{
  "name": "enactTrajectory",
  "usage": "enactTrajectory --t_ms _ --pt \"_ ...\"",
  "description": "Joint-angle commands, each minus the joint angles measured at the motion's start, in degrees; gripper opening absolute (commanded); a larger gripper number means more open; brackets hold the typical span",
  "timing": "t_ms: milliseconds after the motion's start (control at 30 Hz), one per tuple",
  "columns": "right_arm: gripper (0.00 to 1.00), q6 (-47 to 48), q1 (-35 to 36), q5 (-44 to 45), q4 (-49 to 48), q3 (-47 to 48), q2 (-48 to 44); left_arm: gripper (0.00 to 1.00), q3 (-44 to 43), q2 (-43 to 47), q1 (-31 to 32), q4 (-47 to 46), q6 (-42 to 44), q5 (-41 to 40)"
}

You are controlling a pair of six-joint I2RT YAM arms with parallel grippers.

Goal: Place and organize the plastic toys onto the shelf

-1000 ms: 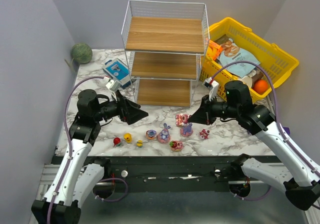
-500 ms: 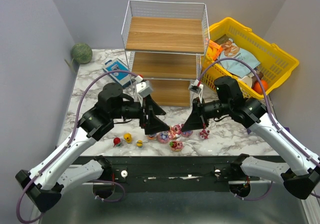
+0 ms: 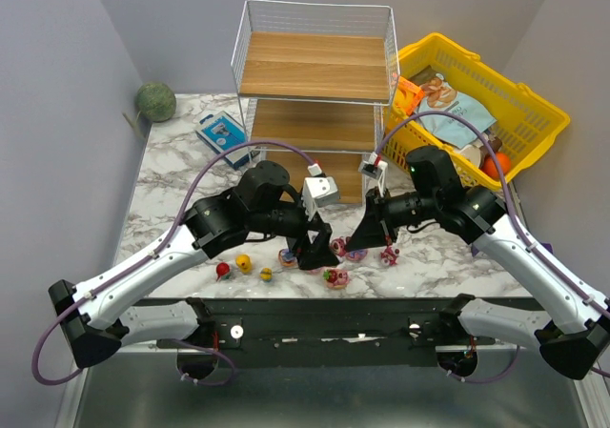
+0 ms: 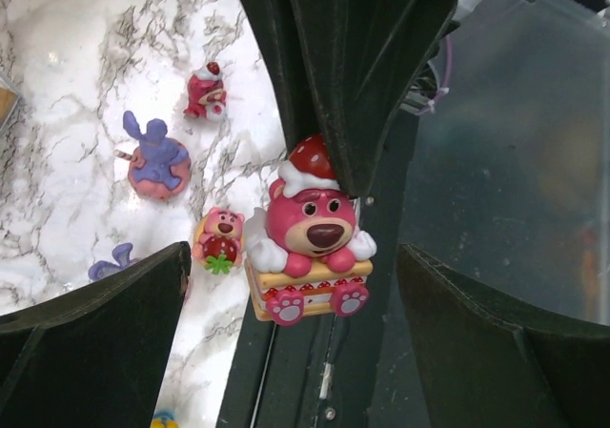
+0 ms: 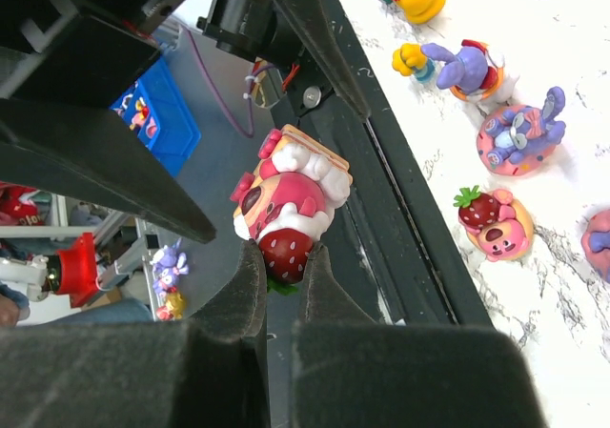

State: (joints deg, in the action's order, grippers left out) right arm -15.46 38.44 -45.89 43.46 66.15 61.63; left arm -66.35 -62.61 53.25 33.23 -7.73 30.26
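pink bear toy (image 4: 310,233), sitting on a cake slice with a strawberry cap, was in the air over the near edge of the table (image 3: 172,175), in front of the shelf (image 3: 315,104) and not on it. it hung tilted in the right wrist view.

right gripper (image 5: 284,266) was clamped narrow on the strawberry cap, the toy hanging off the fingertips. left gripper (image 4: 294,256) was spread wide, one finger on each side of the toy, neither touching it. the two grippers met tip to tip in the top view.

below on the marble lay the other toys in a loose row near the table edge:
- strawberry toy (image 3: 335,276), nearest the edge
- purple bunny (image 4: 155,156) on a pink disc
- red-capped toy (image 4: 205,90) just beyond it
- yellow toy (image 3: 244,262) and red toy (image 3: 222,270) to the left, close together

shelf stood at the far side of the table, well apart from the row. yellow basket (image 3: 534,99) sat just right of it, blue-white box (image 3: 221,134) just left.
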Motion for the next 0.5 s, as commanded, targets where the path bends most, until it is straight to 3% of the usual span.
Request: enactTrajectory --t_ms 0,400,467 --pt "0.01 -0.62 0.41 0.45 2.06 0.47 -0.1 0.96 -2.56 -1.55 1.24 3.59 3.86 -3.01" --pt "0.01 -1.14 0.5 0.62 1.89 -0.93 0.43 0.91 -3.97 -5.15 4.14 4.65 6.32 -3.28" --pt "0.01 -1.32 0.5 0.62 1.54 -1.11 0.25 0.86 -4.23 -5.77 4.31 4.73 6.5 -3.28"
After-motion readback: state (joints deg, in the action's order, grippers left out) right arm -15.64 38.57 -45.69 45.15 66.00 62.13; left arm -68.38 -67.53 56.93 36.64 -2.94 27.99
